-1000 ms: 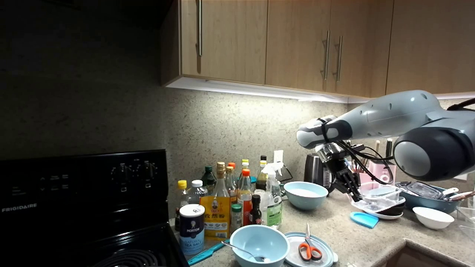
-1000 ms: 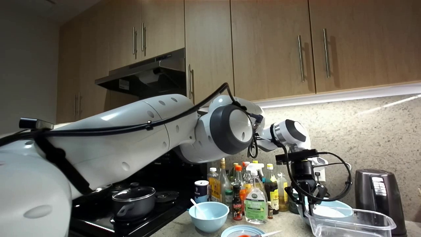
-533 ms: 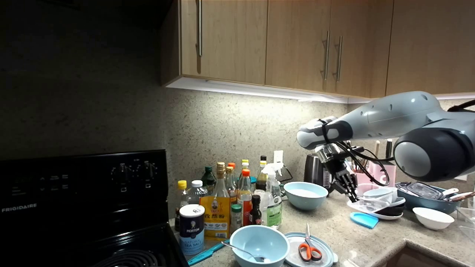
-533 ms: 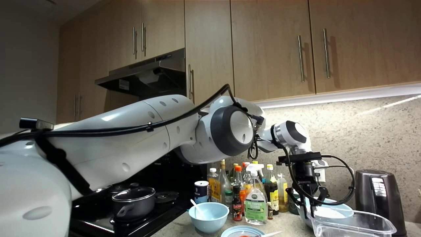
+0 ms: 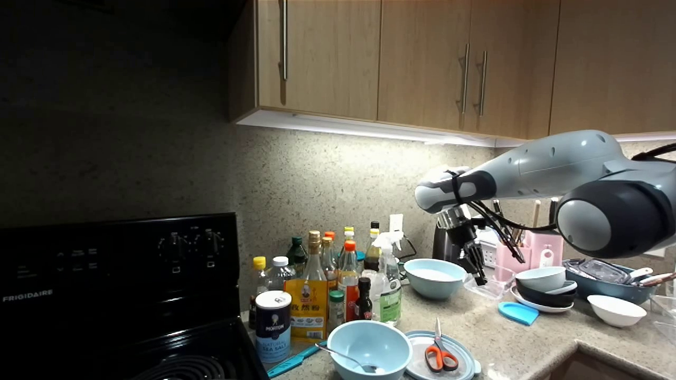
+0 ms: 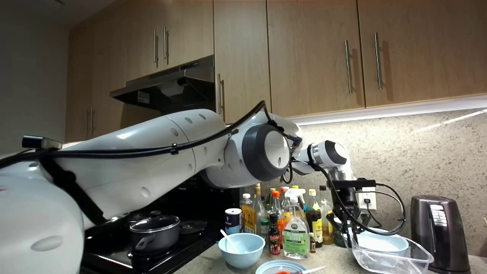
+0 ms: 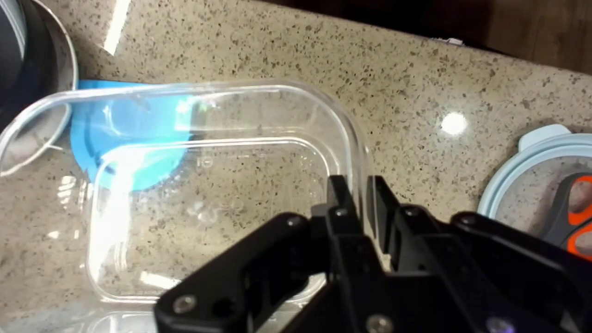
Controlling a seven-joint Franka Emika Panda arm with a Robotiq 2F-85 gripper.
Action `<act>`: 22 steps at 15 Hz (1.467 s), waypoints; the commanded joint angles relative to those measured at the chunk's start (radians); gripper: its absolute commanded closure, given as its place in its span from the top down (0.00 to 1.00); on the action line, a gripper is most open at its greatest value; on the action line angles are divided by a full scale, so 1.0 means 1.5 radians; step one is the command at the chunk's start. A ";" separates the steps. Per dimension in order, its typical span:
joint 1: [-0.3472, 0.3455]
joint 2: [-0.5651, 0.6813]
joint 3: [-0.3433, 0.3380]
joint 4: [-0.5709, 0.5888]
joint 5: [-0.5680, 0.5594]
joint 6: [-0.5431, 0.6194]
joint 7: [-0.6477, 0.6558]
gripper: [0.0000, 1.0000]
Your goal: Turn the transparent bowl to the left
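Observation:
The see-through thing here is a clear, empty, rounded-rectangular bowl, not a round one. This transparent bowl shows in both exterior views and fills the left of the wrist view. My gripper also shows in both exterior views. In the wrist view, its fingers straddle the bowl's near side wall and rim, one inside and one outside, closed on it. The bowl stands roughly upright. I cannot tell whether its base touches the counter.
A teal bowl stands close on the left. A kettle stands behind. Stacked dishes, a blue scoop and a white bowl are on the right. Scissors lie on a lid, with bottles behind.
My gripper and the transparent bowl have moved left together, away from the stacked dishes, which now show uncovered. Most of this movement came in the last half second.

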 commanded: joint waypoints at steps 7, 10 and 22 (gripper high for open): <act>0.010 0.005 0.016 -0.004 -0.009 0.024 -0.085 0.04; 0.022 0.014 0.039 -0.003 -0.005 0.030 -0.160 0.04; 0.032 0.027 0.050 -0.001 -0.004 -0.008 -0.228 0.65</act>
